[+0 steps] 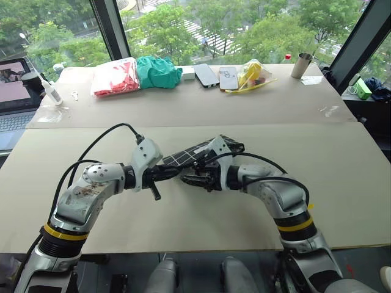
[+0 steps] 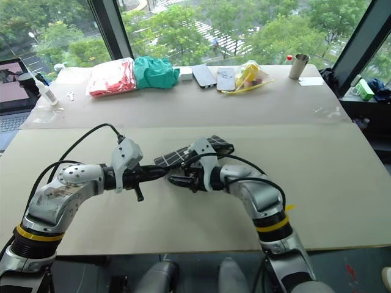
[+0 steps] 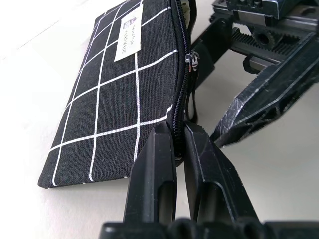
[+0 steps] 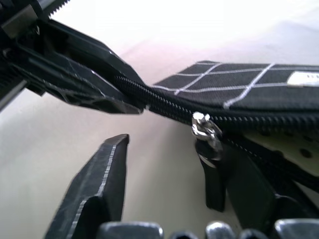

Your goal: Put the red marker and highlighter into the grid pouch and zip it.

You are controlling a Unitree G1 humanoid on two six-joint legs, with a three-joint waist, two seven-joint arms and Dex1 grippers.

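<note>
- Head views: the pouch (image 1: 204,152) hangs above the bench (image 1: 342,183), between the two claws. The left claw (image 1: 173,172) pinches its near end; the right claw (image 1: 190,179) sits just beside it. If the left pinch slips, the pouch drops to the bench.
- Left wrist view: the left fingers (image 3: 152,172) are clamped on the zip (image 3: 180,74) edge at the pouch's corner. The hold is thin; a hard tug could pull the fabric free.
- Right wrist view: the right claw stands part open, one finger (image 4: 97,186) short of the slider (image 4: 203,127), the strap (image 4: 214,181) hanging between its fingers. Closing off-line could miss the strap or catch fabric.
</note>
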